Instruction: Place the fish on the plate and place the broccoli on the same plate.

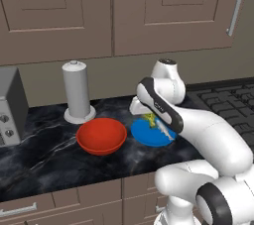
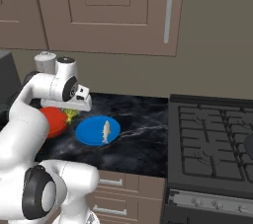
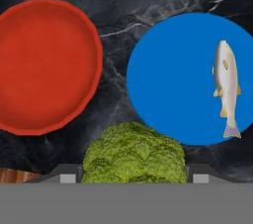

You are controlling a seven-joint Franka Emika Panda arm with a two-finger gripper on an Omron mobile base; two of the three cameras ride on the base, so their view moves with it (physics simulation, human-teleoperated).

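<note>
Fish [image 3: 226, 88] is already down on the blue plate [image 3: 173, 75], lying toward one side of it, long axis roughly along the rim there, tail end near the edge.

Gripper [image 3: 133, 178] is clamped on the broccoli [image 3: 133, 156]: the green head sits right between the two finger tips in the hand view, and both base views show it tucked under the hand, off the counter.

The key relation is that the broccoli isn't over the plate yet. In the hand view it hangs over bare black countertop [image 3: 113, 104], in the gap between the red bowl [image 3: 44, 65] and the plate, just beside the plate's near rim. The plate lies up and to the right of the grip in that view; the bowl is about equally close on the other side.

My read is that the next move is a short shift toward the plate's bare centre, away from the bowl and short of the fish, then release. Main risk is dropping on the rim.
</note>
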